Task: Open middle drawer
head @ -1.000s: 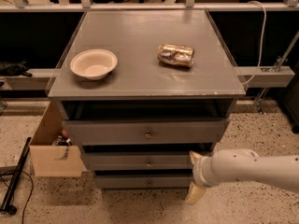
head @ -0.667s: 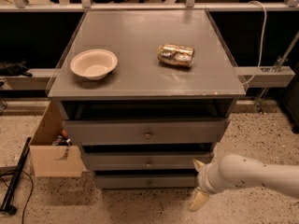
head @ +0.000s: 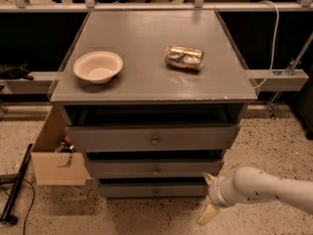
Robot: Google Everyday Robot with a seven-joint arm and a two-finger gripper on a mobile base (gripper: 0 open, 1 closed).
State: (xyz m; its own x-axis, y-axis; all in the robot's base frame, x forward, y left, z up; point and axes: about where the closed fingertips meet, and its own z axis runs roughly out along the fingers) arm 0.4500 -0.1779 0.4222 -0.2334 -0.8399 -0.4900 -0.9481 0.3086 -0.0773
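Note:
The grey cabinet [head: 146,89] has three stacked drawers. The middle drawer [head: 122,168] is a shallow grey front with a small round metal knob [head: 156,171] at centre, and it looks pushed in. The taller top drawer [head: 112,138] sits above it and the slim bottom drawer [head: 132,190] below it. My gripper [head: 209,198] is on a white arm coming in from the lower right. It hangs open and empty just off the cabinet's lower right corner, level with the bottom drawer and to the right of the middle knob. One cream fingertip [head: 207,215] points down at the floor.
A white bowl [head: 98,66] and a crumpled shiny bag [head: 184,57] lie on the cabinet top. A cardboard box [head: 54,158] hangs at the cabinet's left side. A black pole [head: 17,190] lies on the speckled floor at left. A rail and cable run along the right.
My gripper has dropped lower and drifted a little to the right, away from the right end of the middle drawer. The drawers have not moved.

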